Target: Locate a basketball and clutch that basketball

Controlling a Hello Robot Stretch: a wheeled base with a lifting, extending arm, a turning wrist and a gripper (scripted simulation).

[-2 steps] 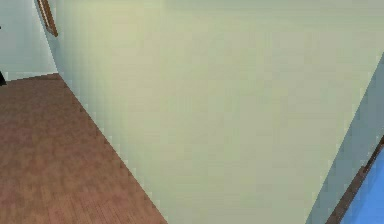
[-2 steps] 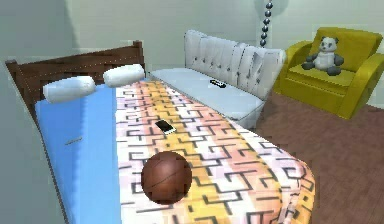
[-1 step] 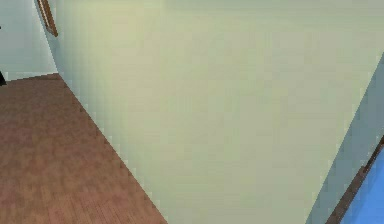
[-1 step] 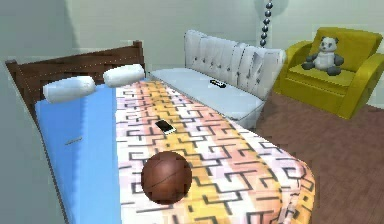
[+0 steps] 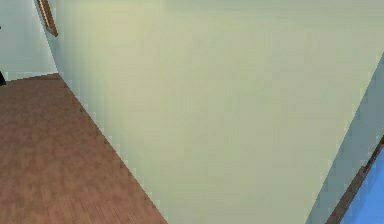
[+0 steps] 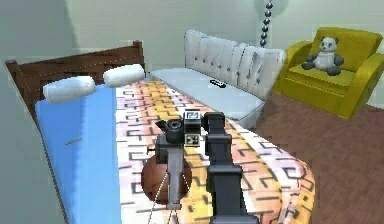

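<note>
Rising from the arm side view's bottom edge, the dark arm (image 6: 226,188) reaches out over the bed (image 6: 80,140). Its two white marker squares (image 6: 191,121) stand at the far end, with the jaws just to their left. The one basketball (image 6: 153,180), brown-orange, lies on the bed's patterned quilt (image 6: 275,165) right at the jaws. Since the ball rests on the bed there, I cannot tell whether the jaws hold anything.

Two white pillows (image 6: 68,88) (image 6: 124,73) lie by the wooden headboard (image 6: 60,65). Beyond the bed stands one pale sofa (image 6: 240,62) with one small dark thing (image 6: 217,84) on its seat. One yellow armchair (image 6: 352,88) carries one toy panda (image 6: 328,52). The forward view faces a pale wall (image 5: 220,100) above a wood floor (image 5: 50,150).
</note>
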